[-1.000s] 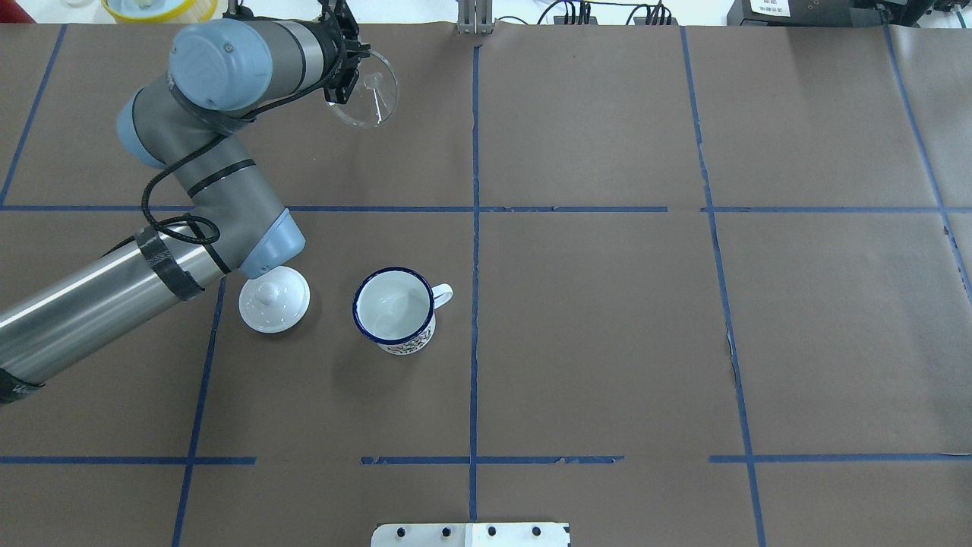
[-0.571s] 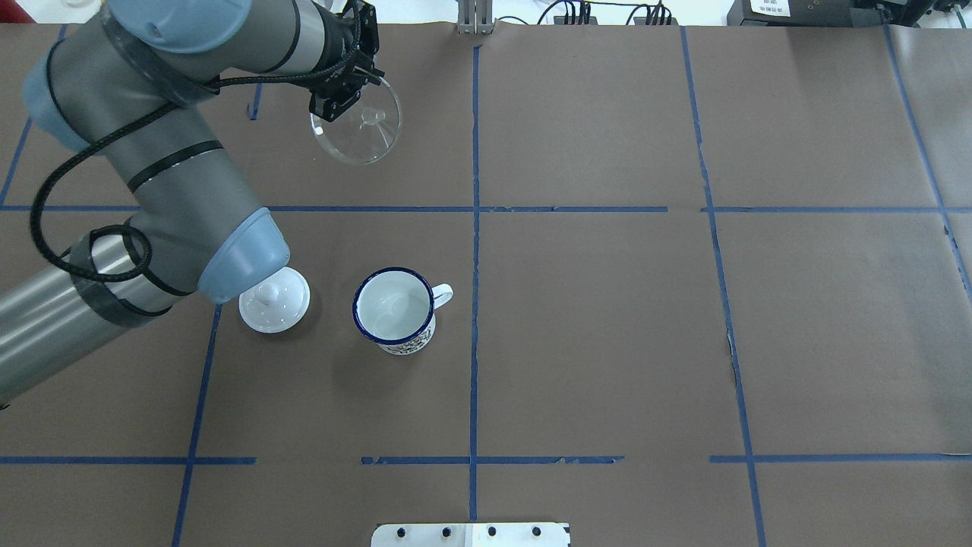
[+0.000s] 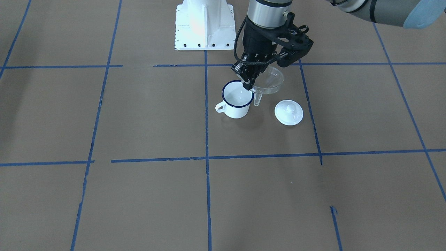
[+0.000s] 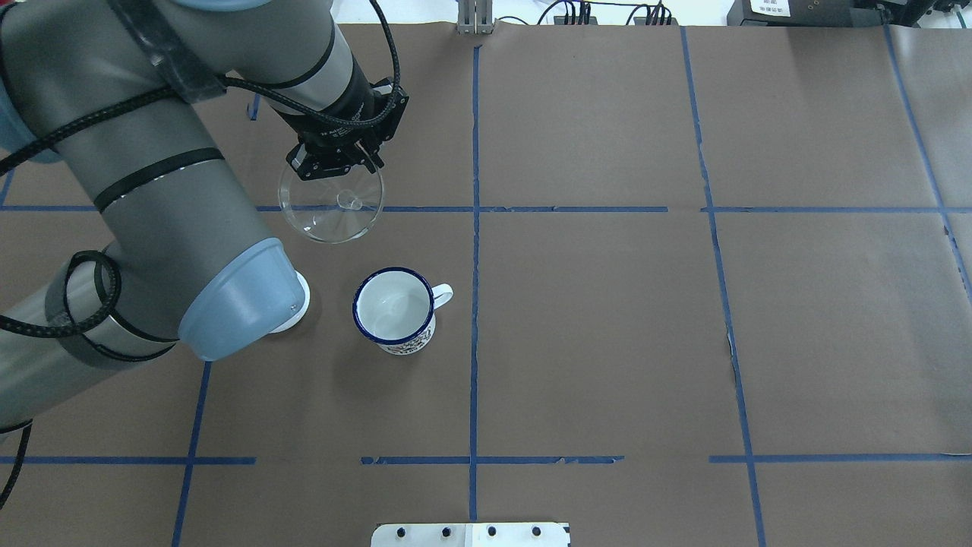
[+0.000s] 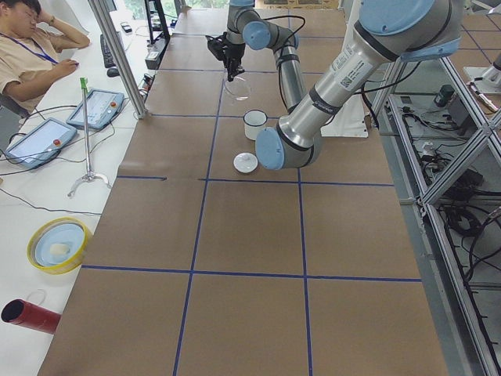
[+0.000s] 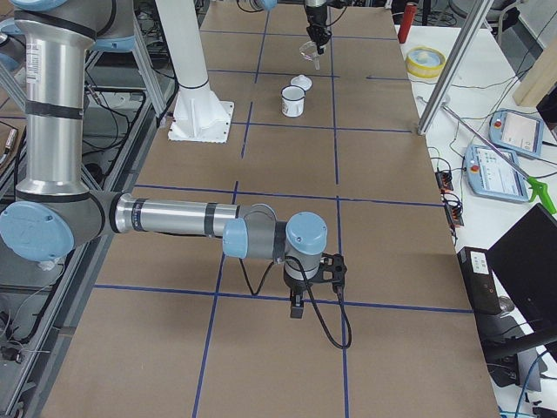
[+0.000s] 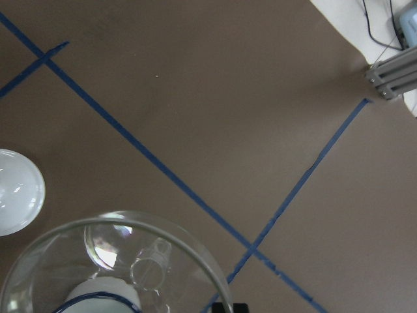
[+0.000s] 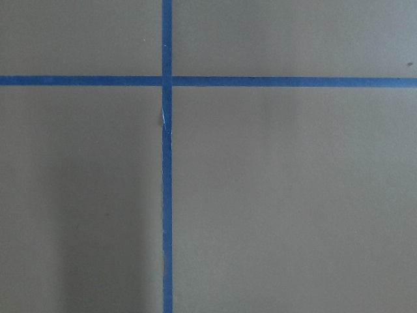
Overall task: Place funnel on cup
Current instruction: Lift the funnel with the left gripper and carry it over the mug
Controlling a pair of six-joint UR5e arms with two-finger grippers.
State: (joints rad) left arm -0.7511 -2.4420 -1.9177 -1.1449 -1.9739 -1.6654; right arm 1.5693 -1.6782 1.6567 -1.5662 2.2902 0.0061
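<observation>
While the left gripper [image 4: 335, 169] hangs above the table [image 4: 607, 342], we see its jaws closed narrow on the rim of the funnel [image 4: 330, 207], w/ the clear bowl facing up and the short spout pointing down. In the front cam the left gripper [image 3: 248, 84] pinches the rim on the side nearest the cup [image 3: 237, 101]. The funnel [image 3: 269, 83] is off the table, carried in the air.

From overhead we place the funnel on the far side of the cup [image 4: 393, 306] and a bit toward the robot's left, i.e. not over its mouth. The two are apart, not touching. The cup stands upright on the brown paper, handle toward the robot's right, blue rim line plain to see.

Via the left wrist cam we look down through the funnel [image 7: 117, 267] and catch part of the cup's blue rim at the bottom edge.

A white knobbed lid [image 3: 288, 112] lies flat near the cup on the robot's left side. Overhead it's mostly hidden by the arm's elbow.

Re the right gripper [image 6: 297, 306]: it shows only in the side cam, low over the table by the blue tape lines [image 8: 167, 195], well apart from the cup. It's wide open.
</observation>
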